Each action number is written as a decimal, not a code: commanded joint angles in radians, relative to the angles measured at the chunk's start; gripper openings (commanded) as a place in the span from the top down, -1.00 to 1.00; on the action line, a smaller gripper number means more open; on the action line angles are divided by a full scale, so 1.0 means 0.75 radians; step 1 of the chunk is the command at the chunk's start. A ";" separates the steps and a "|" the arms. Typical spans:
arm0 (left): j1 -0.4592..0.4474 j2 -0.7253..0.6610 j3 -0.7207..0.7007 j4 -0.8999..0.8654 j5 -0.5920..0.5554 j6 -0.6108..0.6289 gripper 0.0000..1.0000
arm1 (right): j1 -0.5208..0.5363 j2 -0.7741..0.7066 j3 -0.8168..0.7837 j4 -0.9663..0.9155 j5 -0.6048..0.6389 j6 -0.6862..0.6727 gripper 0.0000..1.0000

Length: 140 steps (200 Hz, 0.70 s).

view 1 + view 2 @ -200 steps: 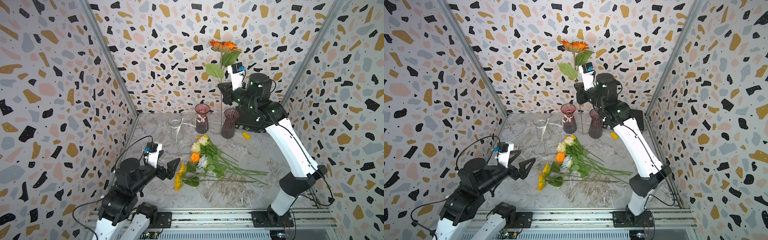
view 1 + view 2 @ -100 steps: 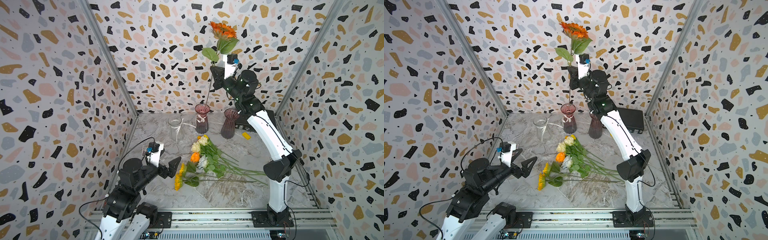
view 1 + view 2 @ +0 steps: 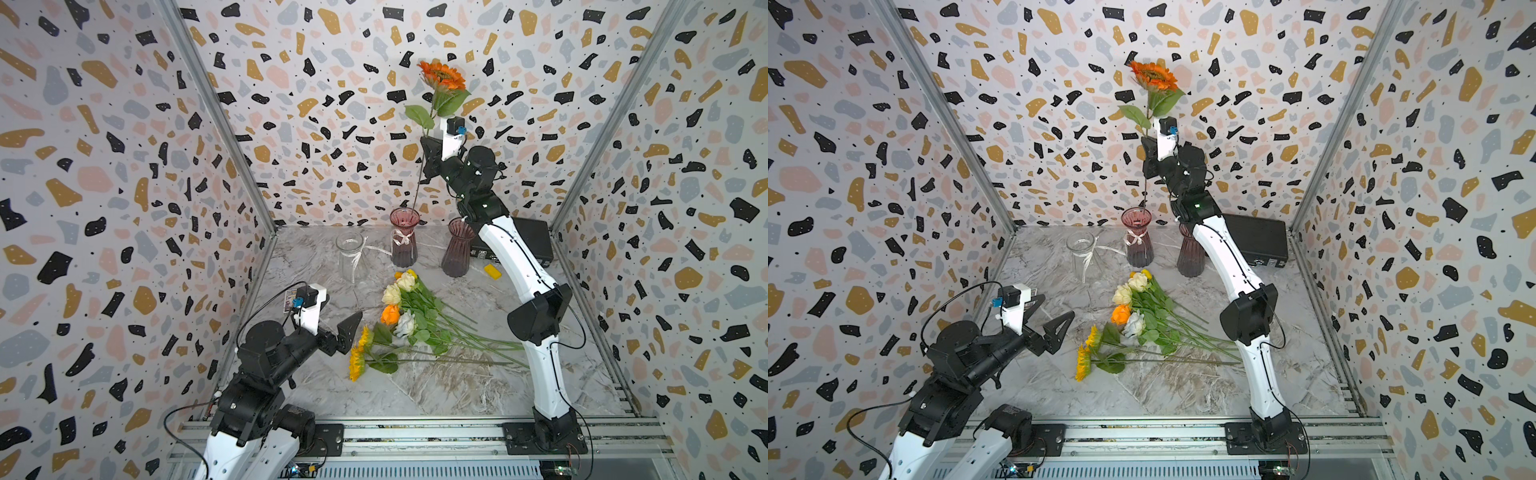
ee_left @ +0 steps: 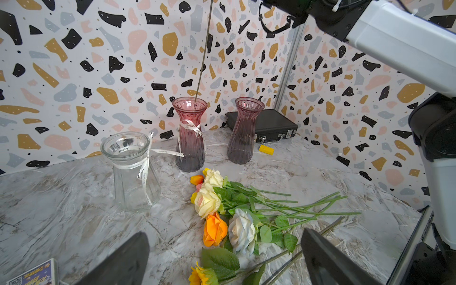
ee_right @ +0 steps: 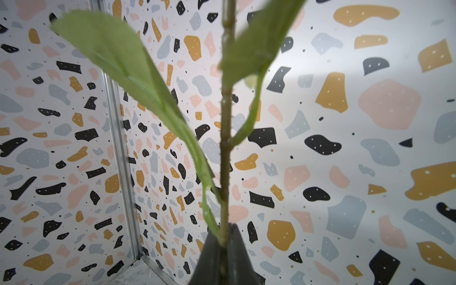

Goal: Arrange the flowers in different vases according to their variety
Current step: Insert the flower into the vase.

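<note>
My right gripper point(image 3: 430, 151) point(image 5: 223, 244) is shut on the stem point(image 5: 225, 148) of an orange sunflower point(image 3: 441, 77) point(image 3: 1152, 76), held upright high by the back wall. The stem's lower tip sits at the mouth of the pink vase with the white bow point(image 3: 404, 243) point(image 4: 190, 138). A plain pink vase point(image 3: 458, 249) point(image 4: 243, 133) and a clear vase point(image 3: 350, 255) point(image 4: 132, 172) flank it. Roses point(image 3: 399, 305) point(image 4: 212, 199), small tulips and yellow sunflowers point(image 3: 359, 353) lie in a pile mid-table. My left gripper point(image 3: 334, 332) point(image 4: 223, 237) hovers open just left of the yellow sunflowers.
A black case point(image 3: 528, 245) lies at the back right behind the right arm, with a small yellow block point(image 3: 492, 271) in front of it. Green stems fan out rightward toward the right arm's elbow point(image 3: 536, 318). A printed card point(image 4: 32, 274) shows under the left gripper.
The right arm swung left with the orange sunflower, from between the two pink vases to over the bow vase, and its stem tip came to that vase's mouth. The left arm barely shifted.
</note>
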<state>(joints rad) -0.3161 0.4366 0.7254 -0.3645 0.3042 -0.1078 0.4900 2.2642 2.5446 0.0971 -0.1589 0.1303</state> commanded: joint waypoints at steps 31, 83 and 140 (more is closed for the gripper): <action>-0.002 -0.010 -0.022 0.082 -0.011 0.035 -0.99 | 0.003 -0.019 -0.055 0.018 -0.015 0.029 1.00; -0.004 -0.004 -0.024 0.083 -0.003 0.039 -0.99 | 0.002 -0.056 -0.281 0.081 -0.009 0.041 1.00; -0.005 0.000 -0.024 0.079 0.001 0.044 -0.99 | 0.003 -0.030 -0.364 0.095 -0.017 0.054 1.00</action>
<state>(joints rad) -0.3161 0.4377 0.7166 -0.3565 0.3046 -0.0895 0.4900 2.2860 2.2559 0.1143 -0.1646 0.1585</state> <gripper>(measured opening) 0.996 0.075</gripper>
